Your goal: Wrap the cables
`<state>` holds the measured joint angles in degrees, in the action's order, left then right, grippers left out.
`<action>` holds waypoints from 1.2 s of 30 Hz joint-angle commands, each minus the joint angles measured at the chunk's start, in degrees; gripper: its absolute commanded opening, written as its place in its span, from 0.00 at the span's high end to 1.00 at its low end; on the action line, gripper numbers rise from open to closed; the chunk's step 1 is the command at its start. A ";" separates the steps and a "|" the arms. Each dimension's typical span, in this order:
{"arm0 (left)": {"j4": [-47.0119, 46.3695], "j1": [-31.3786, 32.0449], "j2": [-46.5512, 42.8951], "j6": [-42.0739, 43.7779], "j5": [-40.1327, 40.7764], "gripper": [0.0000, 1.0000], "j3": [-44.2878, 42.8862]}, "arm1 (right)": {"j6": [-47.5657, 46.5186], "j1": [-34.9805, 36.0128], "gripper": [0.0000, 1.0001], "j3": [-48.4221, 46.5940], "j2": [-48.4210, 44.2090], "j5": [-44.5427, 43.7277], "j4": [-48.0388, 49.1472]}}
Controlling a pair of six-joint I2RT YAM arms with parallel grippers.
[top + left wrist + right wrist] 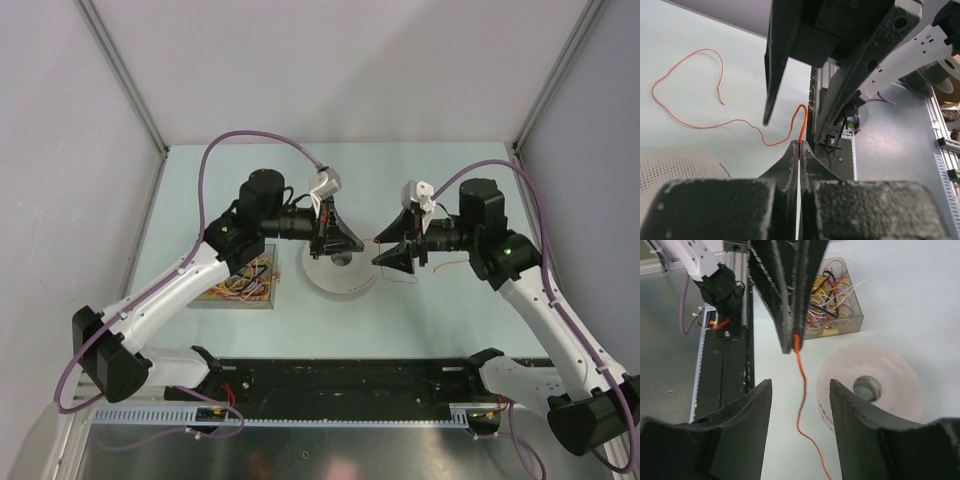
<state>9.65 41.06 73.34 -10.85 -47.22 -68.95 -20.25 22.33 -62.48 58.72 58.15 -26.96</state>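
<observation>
A thin orange cable (pixel 700 122) is pinched at one end in my left gripper (pixel 800 145), which is shut on it; the rest trails in a loose loop on the pale table. In the right wrist view the cable (pixel 798 425) hangs from the left gripper's shut fingertips (pixel 790 342) and passes between the open jaws of my right gripper (pixel 800 380) without touching them. In the top view my left gripper (pixel 335 240) is over the white perforated spool (pixel 338 275), and my right gripper (pixel 395 256) faces it just to the right. The cable (pixel 405 279) shows only faintly there.
A clear box (pixel 240 286) full of yellow, red, white and black cables (pixel 832 295) stands left of the spool (pixel 890 377). A black rail (pixel 340 380) runs along the table's near edge. White walls enclose the table on three sides.
</observation>
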 commanded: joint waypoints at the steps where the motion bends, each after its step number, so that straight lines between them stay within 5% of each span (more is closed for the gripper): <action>1: -8.11 -1.09 -2.58 -5.61 -1.36 1.00 1.06 | 4.24 3.17 0.53 1.23 -1.05 -0.32 7.50; 5: -17.29 -3.41 -3.49 -13.55 -1.58 1.00 4.70 | 5.31 3.72 0.87 2.16 -0.79 -2.73 10.06; 8: -20.46 -5.09 -4.04 -16.40 -1.58 1.00 7.15 | 7.38 2.70 0.98 2.19 -0.80 -3.27 12.47; 16: -20.07 -2.55 -5.56 -13.03 -0.47 1.00 11.86 | 11.89 0.78 1.00 2.19 -0.87 -3.00 19.93; 26: -12.61 1.09 -4.06 -5.58 3.61 1.00 8.35 | 9.55 3.65 1.00 2.21 0.07 -2.24 16.85; 32: -8.15 -3.30 -5.66 -3.07 0.44 0.66 6.59 | 5.13 2.72 1.00 2.20 -1.26 -3.15 13.41; 36: 1.12 -6.11 -8.28 9.05 0.63 0.55 3.30 | -1.26 2.92 1.00 2.03 -1.88 -4.60 8.09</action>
<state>2.87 37.26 69.36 -13.82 -45.76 -60.45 -14.61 25.28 -59.88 58.54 54.89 -14.02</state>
